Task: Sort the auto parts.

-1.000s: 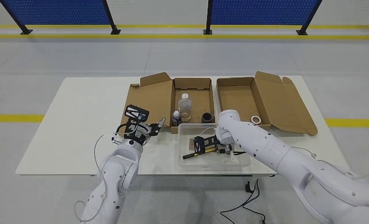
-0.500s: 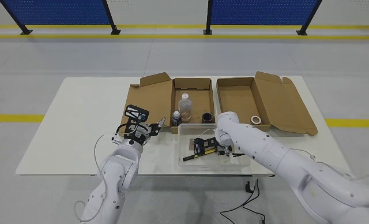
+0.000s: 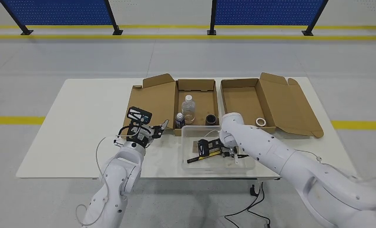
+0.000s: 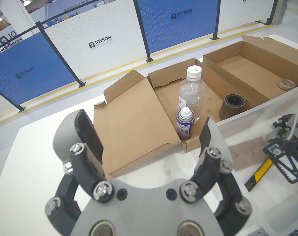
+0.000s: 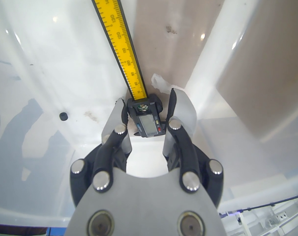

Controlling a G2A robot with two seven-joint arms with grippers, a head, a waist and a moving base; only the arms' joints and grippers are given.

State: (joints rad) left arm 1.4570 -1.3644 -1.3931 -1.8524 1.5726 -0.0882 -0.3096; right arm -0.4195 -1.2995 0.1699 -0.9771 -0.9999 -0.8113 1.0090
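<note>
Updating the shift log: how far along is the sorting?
Looks partly done: bottle, spray can and black cylinder stand in one box, a ring lies in the other box. In hand: right tool straddles the caliper in the clear bin. Left: lifting it out and boxing it; left tool hangs open.

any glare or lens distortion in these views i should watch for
Right wrist view: small bright glints dot the clear bin beside the caliper, none on its scale. Left wrist view: the wide lens bends the fence. Top view: even light, no glare on the cardboard boxes.
</note>
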